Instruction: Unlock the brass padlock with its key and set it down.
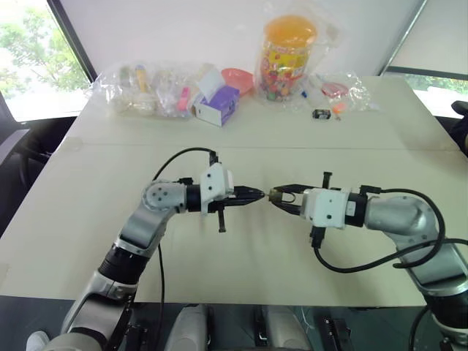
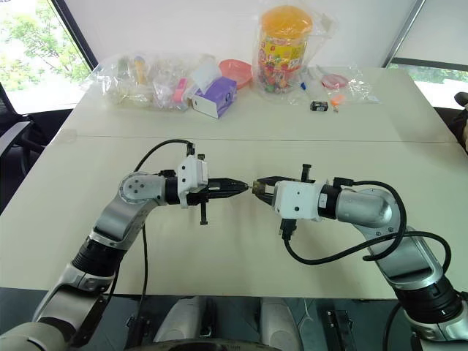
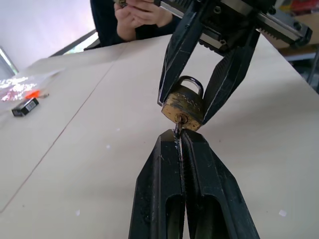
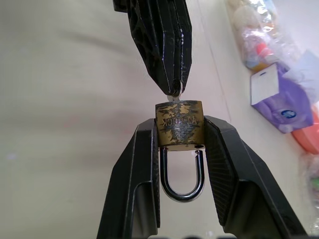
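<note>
Above the middle of the table [image 1: 241, 256] the brass padlock [image 4: 179, 124], a small worn golden block, is clamped by its sides in my right gripper [image 1: 279, 196], which is shut on it. Its silvery shackle [image 4: 182, 191] loops back between the right fingers; whether it is released I cannot tell. My left gripper [image 1: 256, 194] faces it tip to tip, level, and is shut on the key [image 3: 178, 128]. The thin key blade sits in the keyhole on the padlock's bottom face.
Along the far edge stand a candy jar with an orange lid [image 1: 287, 58], a purple and white box [image 1: 217, 104], a pink bowl [image 1: 238, 79] and clear bags of small items [image 1: 146, 88]. A small black item [image 1: 320, 114] lies near the jar. A person's hands [image 3: 139, 12] show beyond the table.
</note>
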Available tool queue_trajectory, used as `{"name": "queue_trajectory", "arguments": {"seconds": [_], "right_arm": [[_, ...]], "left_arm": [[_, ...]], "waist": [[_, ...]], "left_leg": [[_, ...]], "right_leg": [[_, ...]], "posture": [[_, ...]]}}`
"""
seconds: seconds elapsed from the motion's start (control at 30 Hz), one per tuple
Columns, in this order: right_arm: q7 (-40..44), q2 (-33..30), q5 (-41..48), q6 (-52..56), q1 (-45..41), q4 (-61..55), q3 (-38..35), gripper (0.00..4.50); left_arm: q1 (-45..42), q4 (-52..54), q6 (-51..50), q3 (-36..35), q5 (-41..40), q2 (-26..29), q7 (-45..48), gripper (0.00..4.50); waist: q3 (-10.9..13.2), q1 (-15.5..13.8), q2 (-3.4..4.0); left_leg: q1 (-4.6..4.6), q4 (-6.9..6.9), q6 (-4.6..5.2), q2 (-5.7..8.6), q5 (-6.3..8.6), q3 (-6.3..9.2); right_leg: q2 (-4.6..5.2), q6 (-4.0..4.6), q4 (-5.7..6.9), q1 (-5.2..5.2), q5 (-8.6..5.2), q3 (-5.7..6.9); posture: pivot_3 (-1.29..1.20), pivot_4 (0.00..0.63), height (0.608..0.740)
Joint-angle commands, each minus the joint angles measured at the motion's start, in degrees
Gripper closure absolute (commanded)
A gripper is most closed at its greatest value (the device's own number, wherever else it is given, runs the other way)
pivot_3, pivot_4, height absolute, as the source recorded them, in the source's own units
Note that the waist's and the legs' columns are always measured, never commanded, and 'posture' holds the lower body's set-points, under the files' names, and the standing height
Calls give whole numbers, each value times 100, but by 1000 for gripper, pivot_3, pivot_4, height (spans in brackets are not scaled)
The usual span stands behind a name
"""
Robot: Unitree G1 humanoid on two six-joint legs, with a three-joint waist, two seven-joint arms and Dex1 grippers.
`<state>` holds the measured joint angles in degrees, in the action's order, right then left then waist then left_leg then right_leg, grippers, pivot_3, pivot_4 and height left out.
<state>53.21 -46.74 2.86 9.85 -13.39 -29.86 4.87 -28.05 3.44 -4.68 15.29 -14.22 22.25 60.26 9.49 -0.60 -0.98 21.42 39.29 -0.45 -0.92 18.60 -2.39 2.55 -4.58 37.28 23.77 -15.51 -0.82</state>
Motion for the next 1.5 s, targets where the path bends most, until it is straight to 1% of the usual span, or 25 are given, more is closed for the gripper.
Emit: {"name": "queue_trajectory", "arguments": {"seconds": [0.03,0.13,0.23,0.27,0.3,0.33,0.37,0.4,0.43,0.47,0.57,0.67,0.8,1.0,1.07,1.13,1.2,1.27,1.5], "right_arm": [[62,-10,-33,-293,-95,-254,123,3807],[0,-34,-324,-592,-180,-83,161,3807],[-35,-48,-518,-870,-214,64,180,3807],[-36,-49,-548,-927,-217,98,179,3807],[-35,-44,-567,-970,-221,123,177,3807],[-34,-37,-578,-1003,-229,145,176,3807],[-31,-32,-589,-1032,-241,163,177,3807],[-25,-32,-600,-1055,-250,175,177,3807],[-20,-31,-608,-1070,-255,183,176,3807],[-14,-26,-610,-1067,-267,183,179,3807],[-4,-14,-607,-1057,-299,184,188,3807],[-5,2,-616,-1036,-338,170,219,3807],[-1,4,-615,-1021,-395,167,251,3807],[10,-21,-641,-1041,-408,166,276,3807],[12,-18,-641,-1031,-409,160,271,3807],[14,-20,-655,-1040,-416,163,272,3807],[17,-19,-659,-1044,-437,180,270,3807],[29,-16,-657,-1048,-476,209,263,3807],[65,-15,-632,-1028,-539,245,269,3807]], "left_arm": [[-94,197,-706,-94,-330,-11,-60,4399],[-113,382,-1947,-229,-952,103,1,4399],[-225,514,-3386,-571,-1941,137,-55,4399],[-268,523,-3743,-674,-2197,135,-78,3897],[-305,537,-4049,-753,-2433,160,-53,3629],[-343,553,-4397,-822,-2688,208,-12,3157],[-363,546,-4490,-846,-2697,185,-121,2630],[-379,539,-4583,-871,-2734,159,-207,2201],[-389,538,-4634,-889,-2744,134,-281,1646],[-399,548,-4649,-880,-2751,121,-290,1228],[-421,541,-4685,-823,-2762,61,-319,1228],[-418,435,-4521,-681,-2540,-79,-471,1228],[-506,89,-4389,-754,-2388,-417,-826,1228],[-582,-82,-4403,-807,-2442,-608,-828,1228],[-565,-70,-4352,-741,-2393,-606,-763,1730],[-526,-45,-4310,-667,-2341,-577,-694,2389],[-496,-6,-4300,-586,-2315,-526,-590,3510],[-489,22,-4333,-534,-2333,-482,-498,4449],[-520,24,-4390,-518,-2336,-411,-462,4449]], "waist": [[0,1,0],[0,11,0],[0,26,0],[0,28,0],[0,34,0],[0,37,0],[0,38,0],[0,37,0],[0,32,0],[0,30,0],[0,30,0],[0,29,0],[0,12,0],[0,13,0],[0,12,0],[0,12,0],[0,11,0],[0,10,0],[0,12,0]], "left_leg": [[0,0,0,0,0,0],[1,0,1,0,0,0],[0,0,1,0,1,1],[0,0,1,-1,1,2],[1,0,1,-1,0,2],[1,0,1,-1,0,3],[0,0,1,-1,0,3],[0,0,1,-1,0,3],[0,0,1,0,0,3],[0,0,1,0,0,3],[0,0,0,0,0,3],[0,0,0,0,0,3],[0,1,0,1,0,3],[0,2,-1,1,0,2],[0,2,-1,0,0,2],[0,2,-1,1,0,2],[0,2,-1,0,-1,2],[0,2,-1,1,-1,2],[0,2,-1,1,-1,2]], "right_leg": [[0,0,0,0,0,0],[-2,0,0,0,0,1],[-3,0,1,1,0,1],[-3,-1,1,1,0,1],[-4,-1,2,1,0,1],[-3,-1,2,1,0,1],[-3,-1,2,1,0,1],[-3,-1,1,1,0,1],[-2,-1,2,0,0,1],[-2,-1,1,0,0,1],[0,-1,1,0,0,1],[0,0,1,0,0,1],[0,0,1,0,0,0],[-1,0,1,0,0,0],[-1,0,1,0,0,0],[-1,0,1,0,0,0],[0,0,1,0,0,0],[0,0,1,0,0,0],[0,0,1,0,0,0]], "posture": [[0,150,735],[0,150,735],[0,150,735],[0,150,735],[0,150,735],[0,150,735],[0,150,735],[0,150,735],[0,150,735],[0,150,735],[0,150,735],[0,150,735],[0,150,735],[0,150,735],[0,150,735],[0,150,735],[0,150,735],[0,150,735],[0,150,735]]}}
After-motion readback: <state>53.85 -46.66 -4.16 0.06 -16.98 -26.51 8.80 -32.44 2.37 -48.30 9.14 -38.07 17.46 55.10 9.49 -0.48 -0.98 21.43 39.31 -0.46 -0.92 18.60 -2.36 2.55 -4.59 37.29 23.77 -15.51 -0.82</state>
